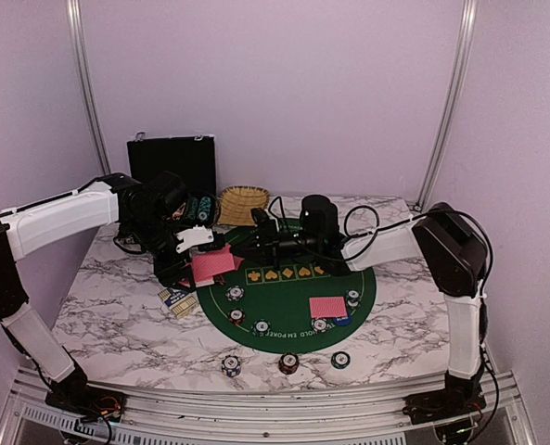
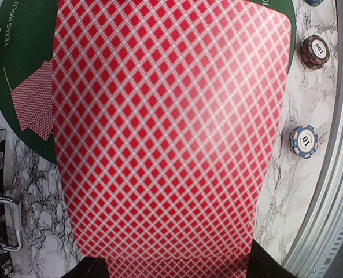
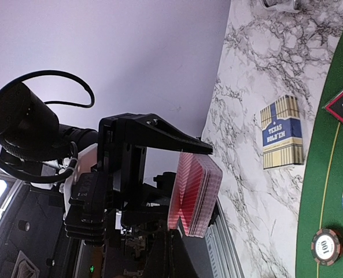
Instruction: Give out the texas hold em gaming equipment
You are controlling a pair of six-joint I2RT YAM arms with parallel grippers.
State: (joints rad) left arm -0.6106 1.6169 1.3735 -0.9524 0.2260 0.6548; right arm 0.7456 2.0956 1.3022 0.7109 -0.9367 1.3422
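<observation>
A marble desk point(image 1: 117, 315) stands against lilac walls, with a round green mat point(image 1: 284, 301) at its middle. Above the mat's far left edge the left hand point(image 1: 200, 252) is clenched on a deck of red-backed cards point(image 1: 213, 264). The right hand point(image 1: 249, 246) hangs just beside the deck over the mat's far part, its fingers closed; whether it pinches a card I cannot tell. Face-down cards point(image 1: 327, 307) lie on the mat's near right. Three poker chips point(image 1: 288, 362) sit off the mat's near edge. A card box point(image 1: 177, 298) lies at the mat's left.

TEXAS HOLD'EM on card box point(image 3: 283, 132), 100 on chip point(image 2: 314, 51)
</observation>
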